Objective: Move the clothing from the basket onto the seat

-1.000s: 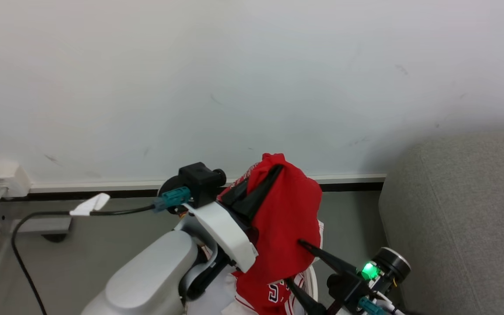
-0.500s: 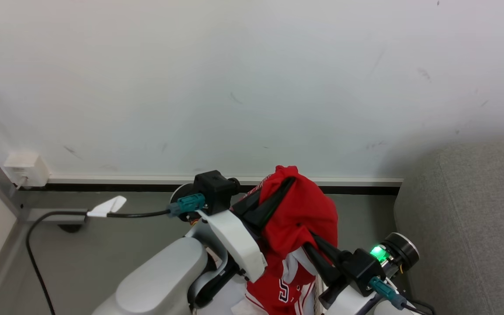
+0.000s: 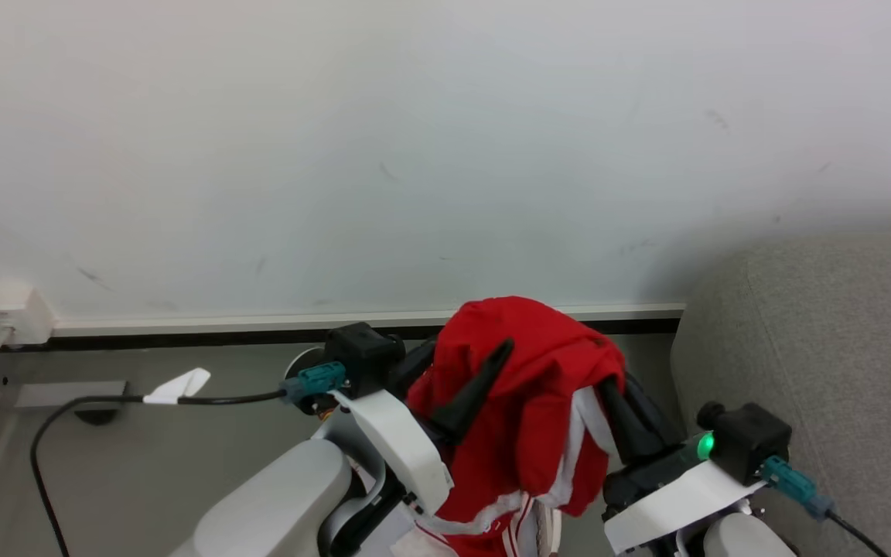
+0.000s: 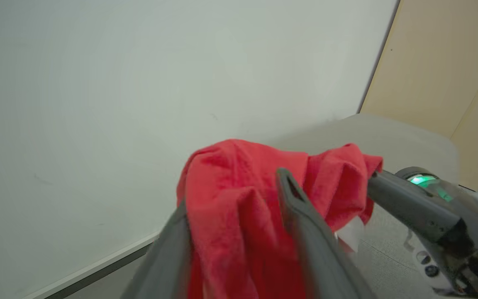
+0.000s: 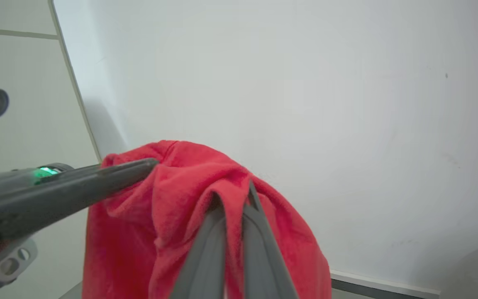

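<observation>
Fingers [image 5: 259, 249] of the right gripper [image 5: 232, 194] pressed nearly together, nipping a fold of the clothing [image 5: 168, 195] btwn the tips. Left gripper [image 4: 232, 187]: fingers [image 4: 305, 232] stand apart w/ a thick bunch of red cloth btwn and over them; they are opening to let it go. Garment hangs in the air from the right gripper, in front of the white wall [image 3: 414, 155] and above the grey floor [image 3: 182, 441]; white-trimmed hem droops btwn the two forearms. The seat [image 3: 840, 348] lies to the robot's right, near the right gripper, not touching the cloth. Step, in our judgement: transfer phase, i.e. lift done, placing not yet. Next move prob. calls for swinging both arms (or the waist) rightward together, spacing kept const. so the cloth neither stretches nor slips, then lowering over the cushion before the right gripper lets go. Watch the trailing hem: may snag en route.
</observation>
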